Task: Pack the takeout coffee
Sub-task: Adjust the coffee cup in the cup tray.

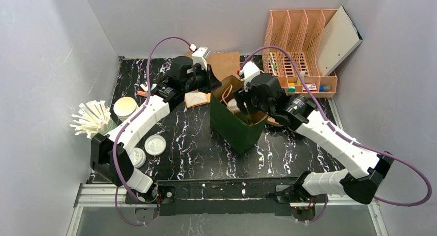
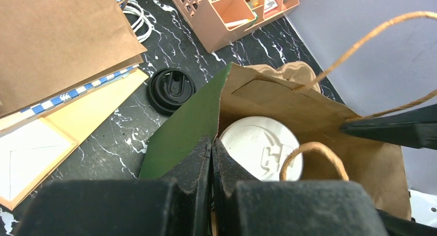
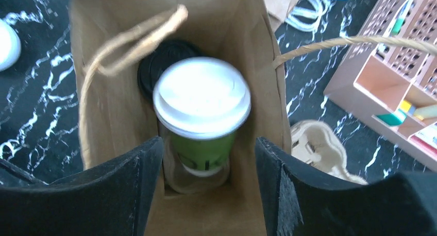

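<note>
1. Green paper bag (image 1: 234, 127) stands open near the middle of the marble table (image 1: 196, 148) in the top view, with both arms reaching to its mouth.
2. Left gripper (image 1: 212, 85) sits at the bag's 11 o'clock corner. Right gripper (image 1: 246, 108) hangs over the mouth at 1 o'clock.
3. Left wrist view: the left fingers (image 2: 196, 164) are pressed together, pinching the bag's green rim. The coffee cup (image 2: 260, 146) shows its white lid inside the bag, at 3 o'clock from the fingertips.
4. Same view: a black lid (image 2: 171, 89) lies flat on the table outside the bag, at 11 o'clock.
5. Right wrist view: the right jaws are spread wide and hold nothing. The cup stands upright in a pulp carrier inside the bag, between them, with a gap on each side.
6. Same view: a dark round lid (image 3: 157, 66) shows just beside the cup at 10 o'clock.
7. Same view: a pulp carrier (image 3: 319, 143) lies outside the bag at 4 o'clock, and a peach organiser (image 3: 391, 76) at 2 o'clock.
</note>
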Controlling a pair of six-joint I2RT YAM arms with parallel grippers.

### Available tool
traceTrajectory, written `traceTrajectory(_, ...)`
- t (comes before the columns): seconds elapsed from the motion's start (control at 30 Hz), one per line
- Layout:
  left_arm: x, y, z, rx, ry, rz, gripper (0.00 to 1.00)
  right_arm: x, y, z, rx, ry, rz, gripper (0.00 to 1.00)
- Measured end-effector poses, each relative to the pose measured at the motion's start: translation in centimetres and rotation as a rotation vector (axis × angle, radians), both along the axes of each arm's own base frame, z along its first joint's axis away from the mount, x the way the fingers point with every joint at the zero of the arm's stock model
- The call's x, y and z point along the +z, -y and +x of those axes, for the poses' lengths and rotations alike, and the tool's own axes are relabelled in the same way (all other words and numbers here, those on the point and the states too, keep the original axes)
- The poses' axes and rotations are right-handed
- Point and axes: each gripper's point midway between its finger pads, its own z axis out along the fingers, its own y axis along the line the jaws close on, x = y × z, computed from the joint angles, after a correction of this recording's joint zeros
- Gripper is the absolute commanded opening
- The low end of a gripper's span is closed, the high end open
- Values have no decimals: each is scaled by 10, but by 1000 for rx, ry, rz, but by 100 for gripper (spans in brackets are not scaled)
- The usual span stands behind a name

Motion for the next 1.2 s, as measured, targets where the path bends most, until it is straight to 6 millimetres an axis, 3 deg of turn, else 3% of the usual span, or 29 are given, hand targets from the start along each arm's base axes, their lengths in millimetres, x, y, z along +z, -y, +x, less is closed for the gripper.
traceTrajectory(0.27, -5, -4, 3, 36, -16, 9, 0, 66, -2, 10, 17, 179, 105, 66)
traceTrajectory(0.4, -6, -4, 3, 39, -7, -3, 0, 77, 0, 13, -2, 201, 117, 59)
traceTrajectory(0.57, 2, -5, -3, 23, 29, -33, 0, 59, -13, 14, -14, 110, 122, 47)
traceTrajectory(0.8, 36, -1, -6, -7, 129, -101, 0, 34, -26, -4, 50, -13, 146, 21)
traceTrajectory(0.97, 50, 1, -8, -27, 170, -131, 0, 11, -22, -19, 79, -75, 134, 5)
traceTrajectory(1.03, 54, 2, -9, -30, 182, -139, 0, -2, -21, -23, 83, -103, 117, 5)
traceTrajectory(1.1, 56, 2, -9, -34, 189, -144, 0, -15, -18, -25, 81, -126, 97, 11)
traceTrajectory(1.2, 58, 2, -11, -40, 192, -148, 0, -35, -15, -29, 76, -162, 68, 33)
